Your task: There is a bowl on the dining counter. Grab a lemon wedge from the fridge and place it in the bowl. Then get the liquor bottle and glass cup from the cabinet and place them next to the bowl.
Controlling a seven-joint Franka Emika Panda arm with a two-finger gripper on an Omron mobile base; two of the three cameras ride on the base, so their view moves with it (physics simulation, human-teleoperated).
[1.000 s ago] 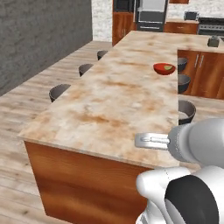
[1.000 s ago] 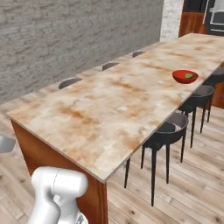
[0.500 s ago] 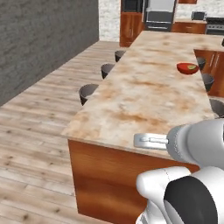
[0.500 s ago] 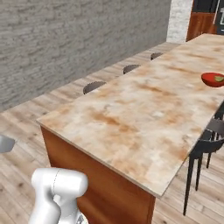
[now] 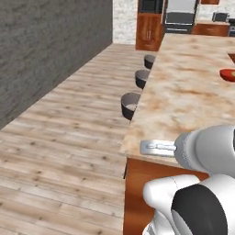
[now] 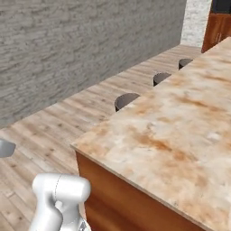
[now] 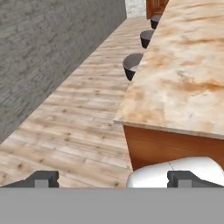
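Note:
The red bowl (image 5: 228, 74) sits on the marbled dining counter (image 5: 183, 101), cut off by the right edge of the left base view. In the hand view my gripper (image 7: 113, 179) is open wide, with nothing between its two dark fingertips (image 7: 43, 178). It hangs in the air near the counter's near corner (image 7: 127, 118), facing along the wooden floor and the counter's left side. The lemon wedge, liquor bottle and glass cup are out of view.
Three dark stools (image 5: 131, 104) (image 6: 126, 100) (image 7: 132, 64) line the counter's left side. A grey brick wall (image 5: 46, 50) runs along the far left beyond a wide wooden floor (image 5: 69, 147). Wooden cabinets (image 5: 149, 27) and a steel appliance (image 5: 180, 13) stand at the far end.
The whole picture has shifted: the camera has moved, so the counter and bowl slide to the right and more floor and wall show. The gripper stays open.

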